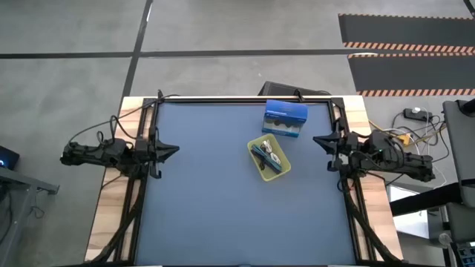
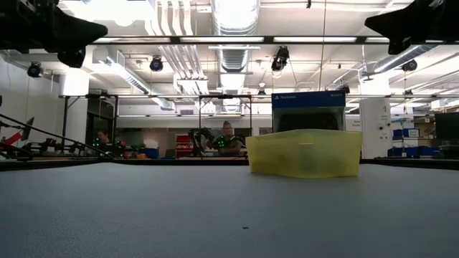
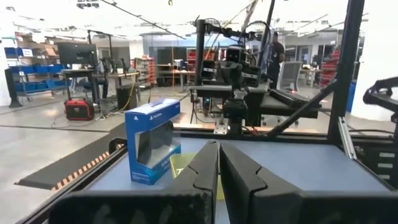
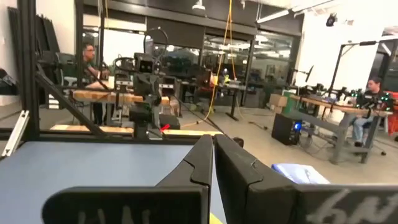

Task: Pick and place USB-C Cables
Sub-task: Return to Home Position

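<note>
From here the desk (image 1: 223,215) gives me little to fear: the left gripper (image 1: 172,150) and right gripper (image 1: 318,140) sit at opposite side edges, each empty with fingers pressed together. My one worry is the right arm swinging inward and clipping the blue box (image 1: 285,119) or the yellow bin (image 1: 256,160) near it. The USB-C Cables (image 1: 269,156) lie inside that bin, a loose tangle of dark, teal and pale strands too small to count.

The bench (image 1: 223,215) has a blue-grey top edged by a black frame, with bare wood strips along both sides. Two things rest on it, right of centre toward the far edge: a yellow bin (image 2: 305,154) and, just behind it, an upright blue box (image 1: 285,119).
</note>
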`<state>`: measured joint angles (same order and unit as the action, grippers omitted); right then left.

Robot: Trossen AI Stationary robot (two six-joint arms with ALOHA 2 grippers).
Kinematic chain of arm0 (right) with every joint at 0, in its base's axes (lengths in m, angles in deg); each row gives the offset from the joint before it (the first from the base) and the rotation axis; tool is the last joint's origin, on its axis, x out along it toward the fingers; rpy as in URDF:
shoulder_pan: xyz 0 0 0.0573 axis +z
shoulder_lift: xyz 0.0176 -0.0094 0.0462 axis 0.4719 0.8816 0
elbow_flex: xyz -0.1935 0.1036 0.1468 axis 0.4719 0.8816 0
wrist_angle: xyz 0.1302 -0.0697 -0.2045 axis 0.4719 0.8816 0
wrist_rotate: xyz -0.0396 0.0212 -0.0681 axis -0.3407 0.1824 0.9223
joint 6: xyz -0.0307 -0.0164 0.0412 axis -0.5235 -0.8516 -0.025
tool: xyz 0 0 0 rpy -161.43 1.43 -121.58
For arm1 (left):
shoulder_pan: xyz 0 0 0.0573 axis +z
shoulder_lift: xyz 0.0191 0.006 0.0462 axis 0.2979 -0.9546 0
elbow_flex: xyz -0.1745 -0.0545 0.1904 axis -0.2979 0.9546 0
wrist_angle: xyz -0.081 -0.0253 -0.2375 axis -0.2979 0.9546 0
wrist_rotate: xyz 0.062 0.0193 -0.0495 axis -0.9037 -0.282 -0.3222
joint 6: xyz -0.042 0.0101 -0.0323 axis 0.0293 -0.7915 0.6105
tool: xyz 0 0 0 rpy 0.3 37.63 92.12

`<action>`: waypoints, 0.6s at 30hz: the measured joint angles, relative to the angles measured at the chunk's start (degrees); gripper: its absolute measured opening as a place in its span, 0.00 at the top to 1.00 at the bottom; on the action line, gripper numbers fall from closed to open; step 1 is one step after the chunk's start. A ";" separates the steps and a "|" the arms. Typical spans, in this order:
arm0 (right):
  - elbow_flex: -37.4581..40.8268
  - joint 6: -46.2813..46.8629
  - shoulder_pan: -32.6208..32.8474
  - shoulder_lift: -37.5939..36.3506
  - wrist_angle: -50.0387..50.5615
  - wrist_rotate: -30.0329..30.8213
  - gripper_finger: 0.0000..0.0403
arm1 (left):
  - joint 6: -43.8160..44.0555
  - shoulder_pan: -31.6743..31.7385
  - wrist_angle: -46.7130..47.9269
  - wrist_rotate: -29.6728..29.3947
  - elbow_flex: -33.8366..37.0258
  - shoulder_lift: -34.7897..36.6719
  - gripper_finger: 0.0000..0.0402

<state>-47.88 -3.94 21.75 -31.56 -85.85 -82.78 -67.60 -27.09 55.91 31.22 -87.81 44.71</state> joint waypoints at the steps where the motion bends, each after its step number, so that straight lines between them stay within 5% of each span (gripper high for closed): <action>1: -0.01 -0.04 0.00 -1.14 0.93 0.14 0.98 | 0.01 0.00 -0.06 0.00 0.03 0.11 1.00; 18: 3.98 1.21 0.00 -2.17 1.74 0.58 0.98 | 1.94 0.01 -0.35 -0.10 1.48 0.47 1.00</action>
<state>-43.91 -2.73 21.75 -33.74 -84.11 -82.20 -65.66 -27.08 55.56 31.12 -86.32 45.18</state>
